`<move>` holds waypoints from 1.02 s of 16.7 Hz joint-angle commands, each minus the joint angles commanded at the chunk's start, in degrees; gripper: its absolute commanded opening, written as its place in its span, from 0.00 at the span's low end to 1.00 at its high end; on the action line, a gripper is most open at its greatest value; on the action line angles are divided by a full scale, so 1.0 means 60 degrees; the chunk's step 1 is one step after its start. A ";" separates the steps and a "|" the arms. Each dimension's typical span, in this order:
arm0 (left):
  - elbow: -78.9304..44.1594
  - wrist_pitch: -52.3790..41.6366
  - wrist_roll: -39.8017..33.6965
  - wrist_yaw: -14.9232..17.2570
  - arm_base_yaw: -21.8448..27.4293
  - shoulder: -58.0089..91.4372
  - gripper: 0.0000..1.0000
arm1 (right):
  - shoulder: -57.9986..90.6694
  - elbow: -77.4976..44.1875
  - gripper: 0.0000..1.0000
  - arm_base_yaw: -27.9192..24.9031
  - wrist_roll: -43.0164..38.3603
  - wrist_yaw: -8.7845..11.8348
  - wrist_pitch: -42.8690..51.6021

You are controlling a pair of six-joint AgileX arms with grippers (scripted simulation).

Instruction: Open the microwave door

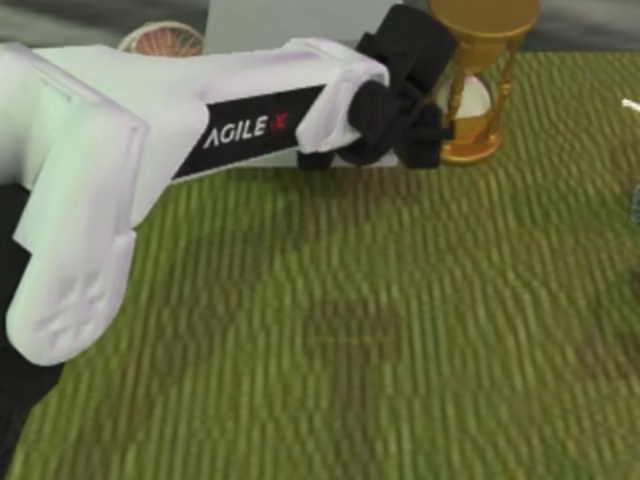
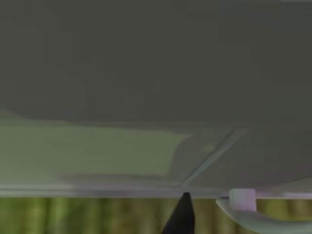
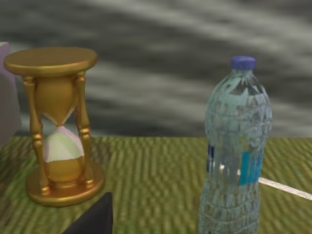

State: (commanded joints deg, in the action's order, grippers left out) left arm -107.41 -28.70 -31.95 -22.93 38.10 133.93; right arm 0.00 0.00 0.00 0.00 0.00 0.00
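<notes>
Green woven bench (image 1: 400, 330) across nearly the whole top view, mottled with darker patches, bare over its middle and near side.

White left arm (image 1: 150, 140) next in bulk, reaching from the top view's left edge diagonally up toward the far middle, "AGILEX" lettered on a black band along its forearm.

Silver-grey microwave (image 1: 290, 22) at the far edge, only a pale slab of it visible above the arm in the top view. Microwave door (image 2: 156, 73) filling the left wrist view at very close range: greyish translucent window above, pale frame strip along its lower edge, a curved light handle (image 2: 258, 219) with a small white mount just beside that strip.

Left claw (image 1: 405, 130) black, at the arm's tip, hard up against the microwave front and just left of the hourglass; one dark fingertip (image 2: 183, 214) seen close under the door's lower edge. Released or clenched: cannot tell, nor whether touching the handle.

Golden hourglass (image 1: 480, 80) upright at the far side, right of the microwave, pale sand in its lower bulb.

Clear water bottle (image 3: 236, 151) with blue cap, upright, apart from the hourglass in the right wrist view.

Pink fan (image 1: 160, 40) peeking behind the arm, far left.

Right claw (image 3: 92, 219): only a dark tip in view, state impossible to tell.
</notes>
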 joint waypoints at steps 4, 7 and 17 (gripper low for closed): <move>0.0000 0.0000 0.0000 0.0000 0.0000 0.0000 0.02 | 0.0000 0.0000 1.00 0.0000 0.0000 0.0000 0.0000; 0.0000 0.0000 0.0000 0.0000 0.0000 0.0000 0.00 | 0.0000 0.0000 1.00 0.0000 0.0000 0.0000 0.0000; 0.1065 0.0221 -0.0183 -0.0092 0.0340 -0.0576 0.00 | 0.0000 0.0000 1.00 0.0000 0.0000 0.0000 0.0000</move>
State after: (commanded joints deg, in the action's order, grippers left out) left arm -101.02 -27.37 -33.05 -23.48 40.14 130.48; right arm 0.00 0.00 0.00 0.00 0.00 0.00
